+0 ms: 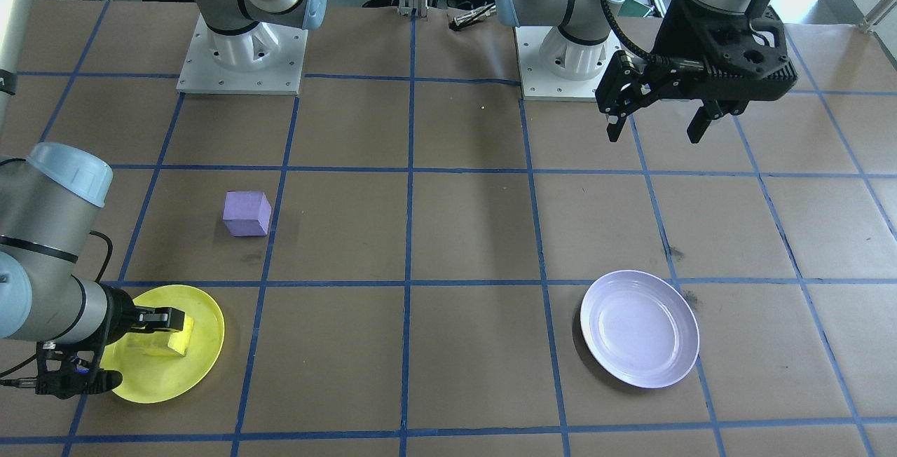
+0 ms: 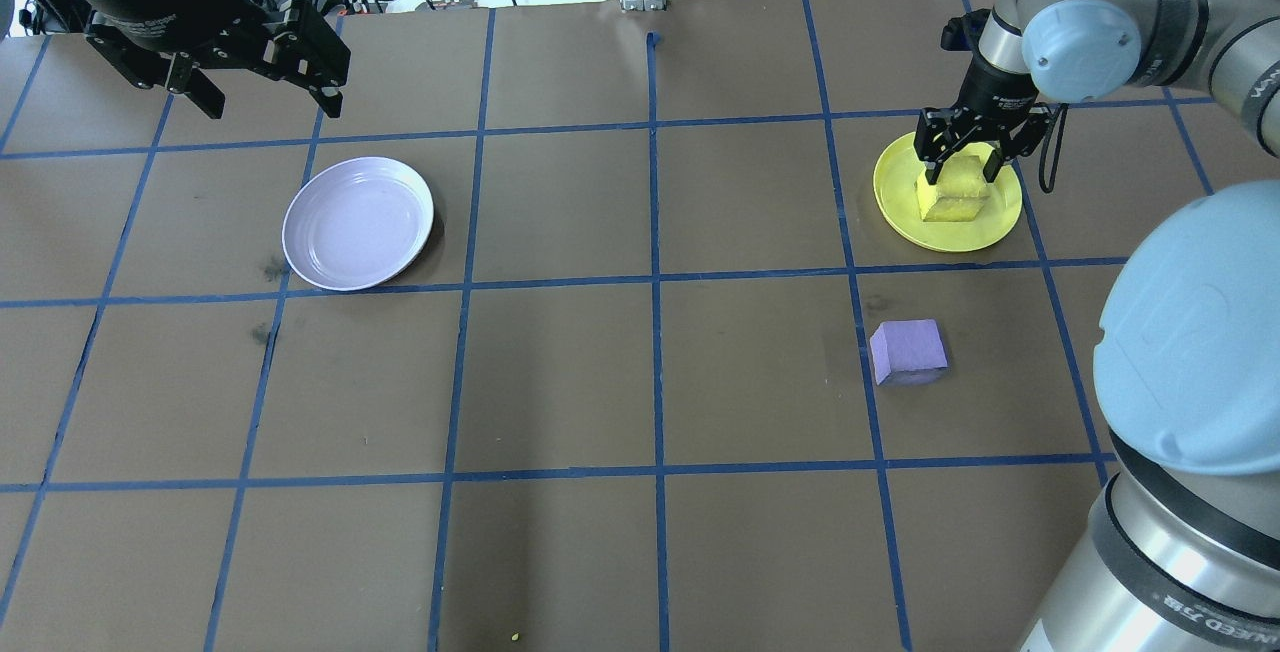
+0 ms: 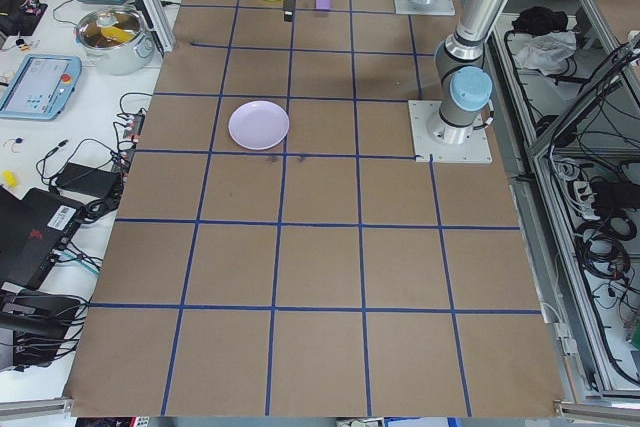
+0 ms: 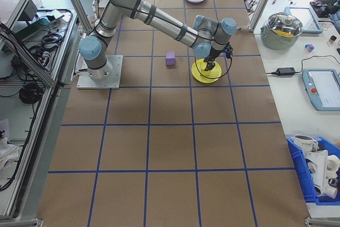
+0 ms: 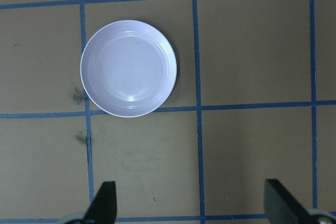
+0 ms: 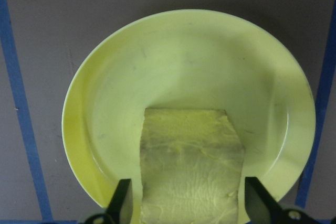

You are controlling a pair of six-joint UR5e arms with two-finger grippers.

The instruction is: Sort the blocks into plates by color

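The yellow block (image 2: 955, 200) lies inside the yellow plate (image 2: 893, 194). My right gripper (image 2: 962, 177) hangs low over it, open, its fingers straddling the block. In the right wrist view a narrow gap shows between the left finger (image 6: 125, 203) and the yellow block (image 6: 191, 171). The purple block (image 2: 907, 352) sits on the brown table, one grid square nearer the robot than the yellow plate. The lavender plate (image 2: 358, 222) holds nothing. My left gripper (image 2: 272, 107) hovers high beyond that plate, open with nothing between its fingers (image 5: 105, 203).
Blue tape lines divide the brown table into squares. The arm bases (image 1: 242, 57) stand at the robot's edge. My right arm's big elbow (image 2: 1190, 332) looms over the table's right side. A pot (image 4: 286, 27) and tablets sit on benches off the table.
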